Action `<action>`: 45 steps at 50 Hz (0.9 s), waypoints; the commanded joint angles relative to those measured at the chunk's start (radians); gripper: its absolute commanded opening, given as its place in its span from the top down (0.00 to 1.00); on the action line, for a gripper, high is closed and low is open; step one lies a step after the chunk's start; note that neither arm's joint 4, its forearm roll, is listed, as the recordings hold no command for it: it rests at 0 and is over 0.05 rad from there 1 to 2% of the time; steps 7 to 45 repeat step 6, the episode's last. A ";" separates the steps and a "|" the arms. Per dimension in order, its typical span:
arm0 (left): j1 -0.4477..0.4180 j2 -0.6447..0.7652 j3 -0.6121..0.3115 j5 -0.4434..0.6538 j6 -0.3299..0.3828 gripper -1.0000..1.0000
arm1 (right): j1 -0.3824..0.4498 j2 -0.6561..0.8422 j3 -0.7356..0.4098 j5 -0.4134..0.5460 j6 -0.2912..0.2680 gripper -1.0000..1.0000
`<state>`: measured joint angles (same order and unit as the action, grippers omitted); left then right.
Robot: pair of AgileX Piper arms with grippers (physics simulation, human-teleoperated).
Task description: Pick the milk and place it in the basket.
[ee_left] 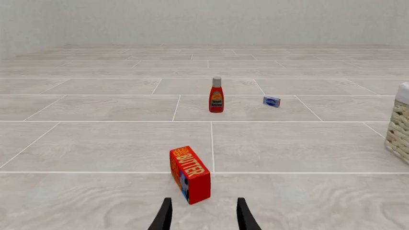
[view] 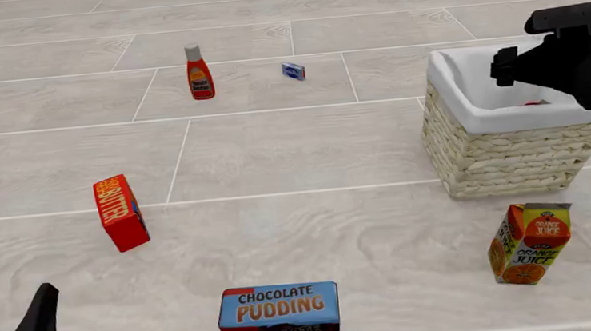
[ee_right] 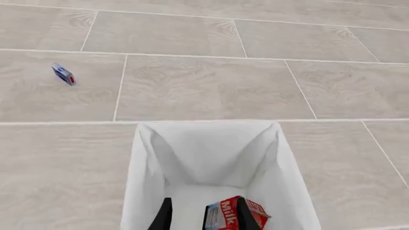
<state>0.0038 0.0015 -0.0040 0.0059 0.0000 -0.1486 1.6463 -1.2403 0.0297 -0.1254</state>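
Note:
The milk point(ee_right: 225, 214), a carton with a red top and white lettering, sits tilted inside the basket point(ee_right: 147, 163) on its white lining. In the front view only a sliver of the milk point(view: 533, 102) shows over the rim of the wicker basket point(view: 509, 155). My right gripper point(ee_right: 202, 201) hangs above the basket's inside, open, with one finger point(ee_right: 244, 215) passing in front of the carton and not clamping it. At the near left, low over the floor, my left gripper point(view: 4, 319) is open and empty, and in its wrist view the left gripper point(ee_left: 203, 201) points toward the butter box.
A red-orange butter box point(view: 120, 213) stands ahead of the left gripper. A chocolate pudding box point(view: 279, 319) is at the near middle and an orange juice carton point(view: 529, 243) stands in front of the basket. A ketchup bottle point(view: 198, 72) and a small blue box point(view: 293, 71) are far back.

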 commanded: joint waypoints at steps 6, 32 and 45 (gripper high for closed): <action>0.000 0.000 0.000 0.000 0.000 0.00 | 0.018 -0.150 0.190 -0.097 0.014 0.00; 0.000 0.000 0.000 0.000 0.000 0.00 | 0.018 -0.150 0.190 -0.097 0.014 0.00; 0.000 0.000 0.000 0.000 0.000 0.00 | 0.018 -0.150 0.190 -0.097 0.014 0.00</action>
